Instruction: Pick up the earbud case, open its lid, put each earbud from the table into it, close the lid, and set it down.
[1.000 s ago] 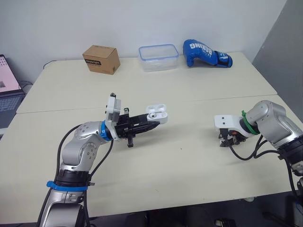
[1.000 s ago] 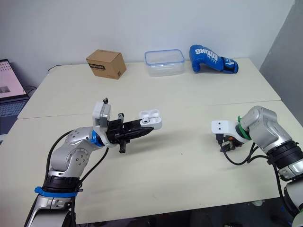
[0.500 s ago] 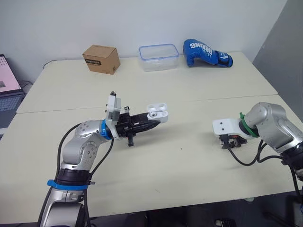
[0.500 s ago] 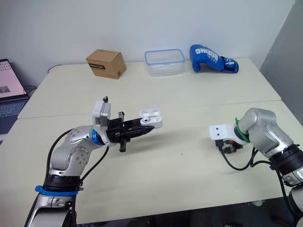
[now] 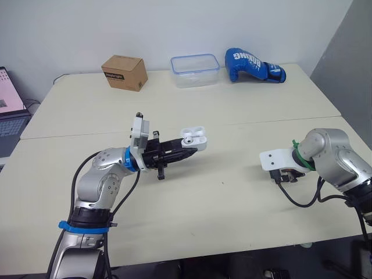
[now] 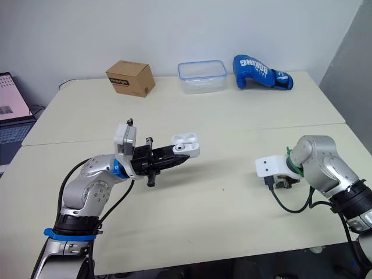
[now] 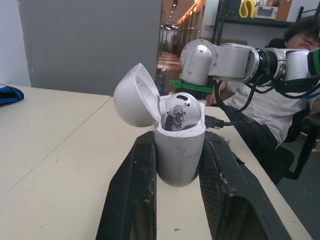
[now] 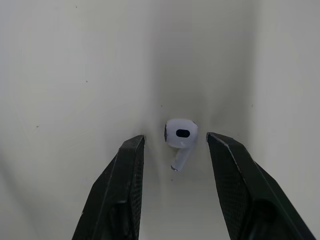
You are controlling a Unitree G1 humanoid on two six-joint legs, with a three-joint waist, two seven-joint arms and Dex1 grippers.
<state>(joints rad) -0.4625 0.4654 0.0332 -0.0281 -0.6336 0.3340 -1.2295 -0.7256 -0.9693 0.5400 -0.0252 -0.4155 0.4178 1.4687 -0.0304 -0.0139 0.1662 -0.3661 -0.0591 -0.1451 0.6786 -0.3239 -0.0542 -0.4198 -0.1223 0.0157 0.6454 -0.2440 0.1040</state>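
Reaching down near the right edge of the worktop (image 5: 232,116), the right gripper (image 8: 176,138) stands over the loose earbud (image 8: 179,142) with its two black fingers apart. The earbud lies flat on the worktop, directly between the fingers and touching neither of them. Its rounded head is farther from the wrist and its stem points back toward the wrist, a little slanted. The long axis therefore runs nearly along the fingers, and a closing move will press on the narrow sides of the earbud. I judge this to be a good line for the grasp, but the piece is small and smooth, so it could slip or turn if one finger meets it first.

The left gripper (image 5: 187,152) is clamped on the body of the earbud case (image 5: 193,138) and holds it in the air above the middle of the worktop, on the left. The lid (image 7: 136,96) is swung open to one side, and one earbud (image 7: 177,111) sits in the case already.

The right arm is much nearer to the loose earbud, and the case is well apart from it, toward the robot's left. After the pick, the right arm has to carry the earbud across to the open case.
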